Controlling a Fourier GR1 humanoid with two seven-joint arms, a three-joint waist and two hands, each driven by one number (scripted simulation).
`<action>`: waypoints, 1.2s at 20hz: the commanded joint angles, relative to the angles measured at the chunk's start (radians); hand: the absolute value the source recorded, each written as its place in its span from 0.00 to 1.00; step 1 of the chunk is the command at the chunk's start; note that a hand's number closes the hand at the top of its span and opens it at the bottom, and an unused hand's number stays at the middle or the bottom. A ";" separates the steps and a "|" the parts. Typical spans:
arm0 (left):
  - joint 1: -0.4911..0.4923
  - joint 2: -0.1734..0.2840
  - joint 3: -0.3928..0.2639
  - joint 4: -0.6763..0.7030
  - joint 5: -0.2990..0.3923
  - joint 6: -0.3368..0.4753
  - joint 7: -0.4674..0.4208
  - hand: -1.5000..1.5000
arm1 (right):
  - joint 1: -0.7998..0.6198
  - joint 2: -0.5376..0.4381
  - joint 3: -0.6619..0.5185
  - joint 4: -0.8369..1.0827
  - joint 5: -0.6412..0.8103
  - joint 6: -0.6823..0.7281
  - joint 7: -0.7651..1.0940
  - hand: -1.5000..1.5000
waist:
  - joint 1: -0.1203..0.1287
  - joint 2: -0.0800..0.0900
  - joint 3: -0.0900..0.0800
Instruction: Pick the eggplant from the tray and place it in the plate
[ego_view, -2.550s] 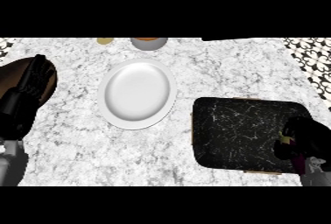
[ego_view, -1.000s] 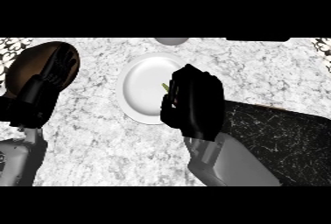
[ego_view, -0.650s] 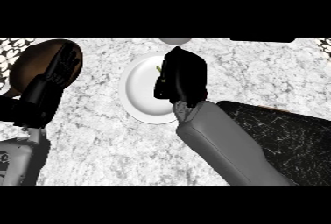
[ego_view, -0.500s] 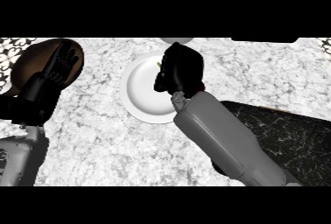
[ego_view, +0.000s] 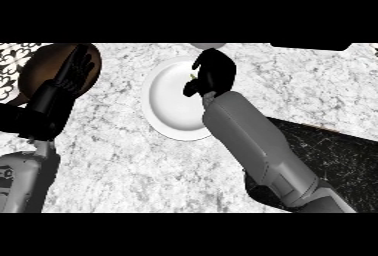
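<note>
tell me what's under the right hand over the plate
The right hand curls over the white plate; only a small green bit shows beneath. The rest of what it holds is hidden.

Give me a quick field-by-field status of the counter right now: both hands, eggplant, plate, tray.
right hand: over the plate's upper right part, fingers curled round something
eggplant: mostly hidden by the right hand; only a small green bit shows at the fingers
plate: white, on the marble counter, nothing else visible on it
tray: dark, at the view's right, partly behind the right forearm
left hand: open, fingers straight, resting at upper left over a brown round object
</note>
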 joint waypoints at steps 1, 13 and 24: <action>-0.018 -0.031 -0.032 0.028 -0.019 -0.002 -0.027 0.50 | -0.054 0.002 -0.006 0.092 -0.117 -0.116 -0.013 0.00 | 0.027 0.010 0.000; -0.050 -0.034 -0.028 0.032 -0.034 0.010 -0.008 0.50 | -0.041 0.002 -0.060 0.099 -0.314 -0.480 -0.317 0.00 | 0.030 0.010 0.002; 0.065 0.022 0.073 0.015 0.011 -0.030 -0.035 0.50 | 0.093 0.002 -0.132 -0.070 -0.467 -0.565 -0.536 0.00 | -0.068 -0.021 0.001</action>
